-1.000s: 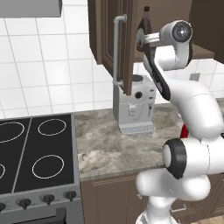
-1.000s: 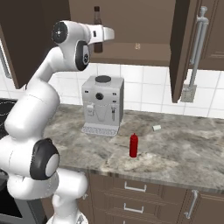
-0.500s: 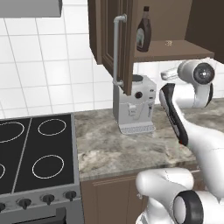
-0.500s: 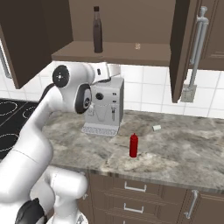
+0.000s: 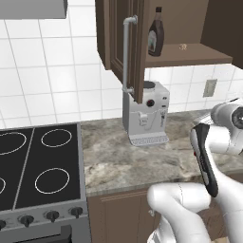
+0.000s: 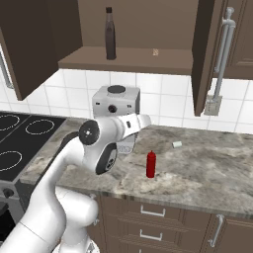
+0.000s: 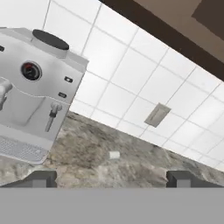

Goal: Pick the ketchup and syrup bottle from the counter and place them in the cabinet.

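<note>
Tabletop (image 6: 207, 168): ketchup (image 6: 151, 164) standing there, syrup bottle (image 6: 110, 33) shelved in cabinet (image 6: 128, 57).
Claw (image 7: 111, 177): wide open, empty.
Next: drop onto ketchup.

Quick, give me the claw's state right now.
Claw: open and empty, its two fingertips spread wide over the counter, holding nothing.

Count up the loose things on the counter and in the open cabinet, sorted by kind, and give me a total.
Bottles: 2, dark brown syrup bottle on cabinet shelf, slim red ketchup bottle on counter
Silver coffee machines: 1
Small pale blocks: 2
Total: 5
</note>
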Controlling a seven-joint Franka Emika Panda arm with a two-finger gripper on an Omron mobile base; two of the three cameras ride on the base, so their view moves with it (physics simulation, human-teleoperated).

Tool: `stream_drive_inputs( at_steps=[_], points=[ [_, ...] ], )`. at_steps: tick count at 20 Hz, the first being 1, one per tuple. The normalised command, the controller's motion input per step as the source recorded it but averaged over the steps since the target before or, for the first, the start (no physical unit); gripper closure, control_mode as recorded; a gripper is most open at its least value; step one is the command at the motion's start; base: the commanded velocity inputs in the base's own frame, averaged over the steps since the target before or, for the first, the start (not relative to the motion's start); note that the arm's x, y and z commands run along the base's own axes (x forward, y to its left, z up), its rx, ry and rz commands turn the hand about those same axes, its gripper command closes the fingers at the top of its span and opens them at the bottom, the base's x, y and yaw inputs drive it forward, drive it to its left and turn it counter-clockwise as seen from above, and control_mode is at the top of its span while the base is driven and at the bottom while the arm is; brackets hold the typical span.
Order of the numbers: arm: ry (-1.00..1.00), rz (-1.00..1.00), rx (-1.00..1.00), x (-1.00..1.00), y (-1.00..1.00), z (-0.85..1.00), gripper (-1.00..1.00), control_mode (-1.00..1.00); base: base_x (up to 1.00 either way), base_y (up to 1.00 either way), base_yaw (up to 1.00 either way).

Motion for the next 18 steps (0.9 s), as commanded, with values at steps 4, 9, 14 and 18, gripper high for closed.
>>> stream_drive_inputs(
  at_steps=[4, 9, 14, 18],
  points=[
    [0.32, 0.10, -0.12, -0.40, -0.65, -1.00, -1.00, -1.00, 0.00, 0.00, 0.00],
    [0.25, 0.10, -0.15, -0.28, -0.49, -0.95, -1.00, -1.00, 0.00, 0.00, 0.00],
    [0.02, 0.02, -0.05, -0.05, -0.11, -0.39, -1.00, -1.00, 0.00, 0.00, 0.00],
    [0.00, 0.00, 0.15, 0.00, -0.33, -0.18, -1.00, -1.00, 0.00, 0.00, 0.00]
  ],
)
